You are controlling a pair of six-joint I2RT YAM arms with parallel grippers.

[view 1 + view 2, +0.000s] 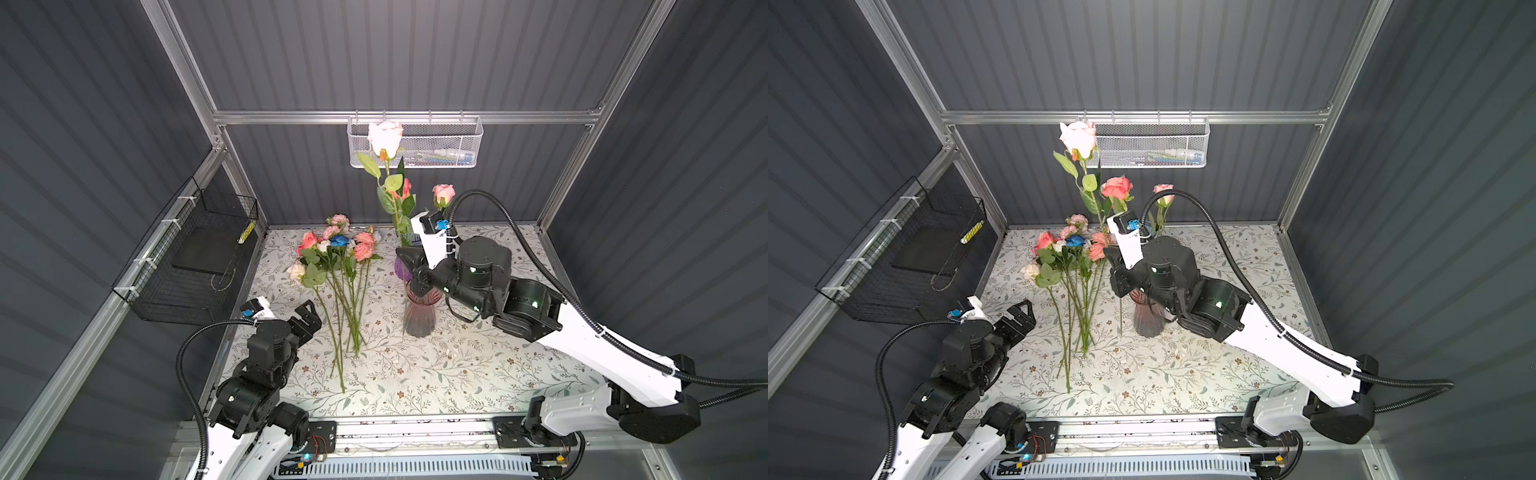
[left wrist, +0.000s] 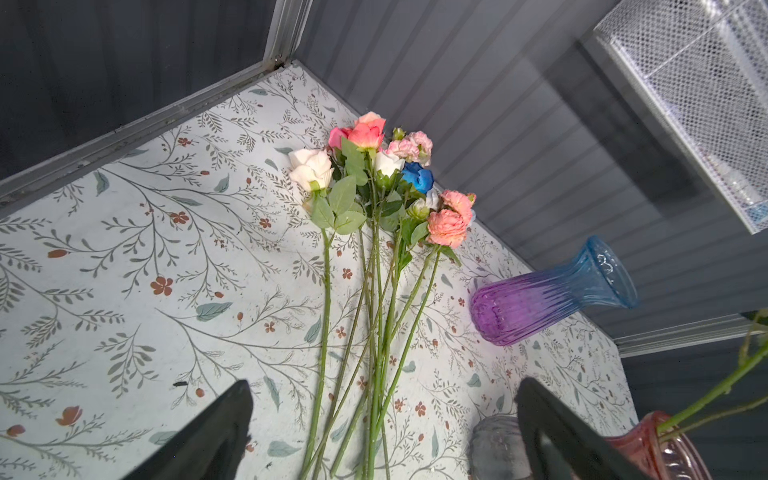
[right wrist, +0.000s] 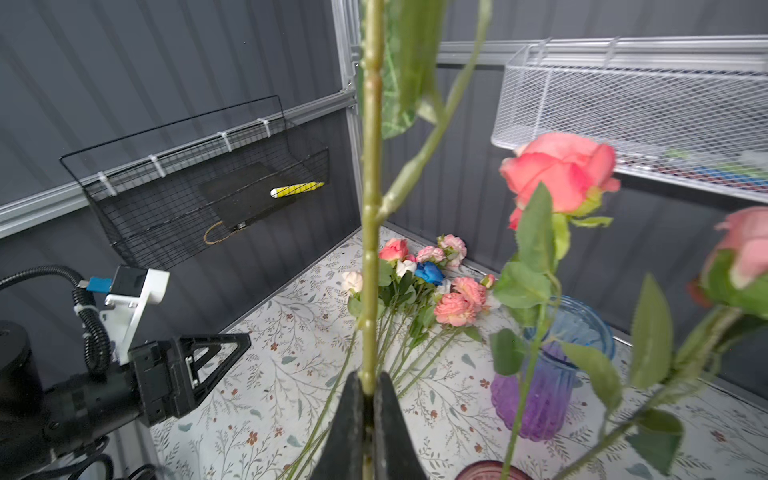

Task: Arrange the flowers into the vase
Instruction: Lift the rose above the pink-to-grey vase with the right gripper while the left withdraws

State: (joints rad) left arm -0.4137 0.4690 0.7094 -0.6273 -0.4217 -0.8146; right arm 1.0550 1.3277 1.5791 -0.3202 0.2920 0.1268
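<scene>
Floral-print tabletop point(image 1: 478, 365), roses point(image 1: 332, 249) lying; grey ribbed walls point(image 1: 415, 54) (aluminium frame point(image 1: 407, 117)).

You will find the loose flowers point(image 1: 340, 282) lying on the bench point(image 1: 478, 374), left of centre, heads toward the back wall. To their right stands the front vase point(image 1: 419, 316) with 2 stems in it, and the rear vase point(image 2: 552, 291) is just behind. The held flower point(image 1: 384, 139) is upright in the right fingers point(image 3: 392, 419), over the front vase.

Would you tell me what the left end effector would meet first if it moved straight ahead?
Probably the loose flower stems, lying just ahead of the open left end effector; depth is unclear.
</scene>
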